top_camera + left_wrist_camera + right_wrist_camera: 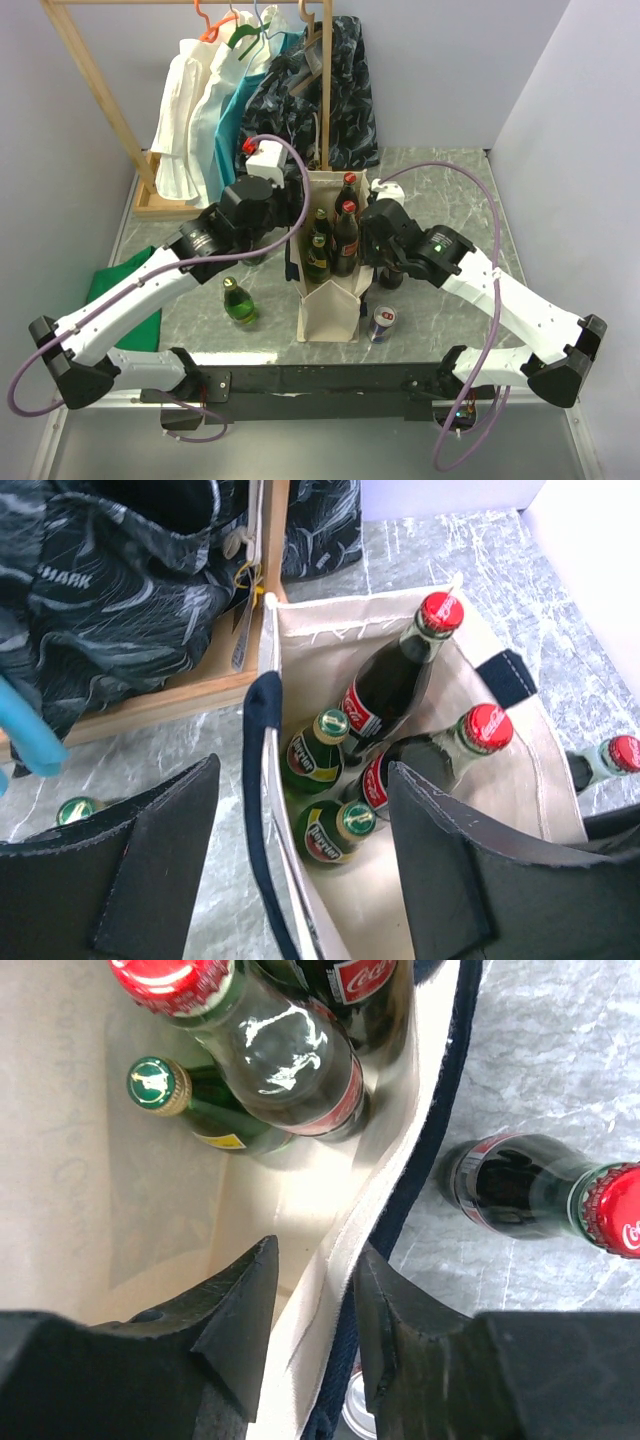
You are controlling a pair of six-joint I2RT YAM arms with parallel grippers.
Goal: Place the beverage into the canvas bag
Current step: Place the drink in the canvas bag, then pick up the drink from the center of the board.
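Your right gripper straddled the right wall of the canvas bag, jaws partly open; they weren't pinching it. The upright cola bottle stood just outside that wall, nearest this arm. Your left gripper held its jaws wide apart over the left rim.

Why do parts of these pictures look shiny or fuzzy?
Right wrist view: white glare streaks the cola bottle; the right gripper's fingers straddling the bag wall look soft. Left wrist view: the left gripper's fingers likewise. Top view: even light, faint shadows.
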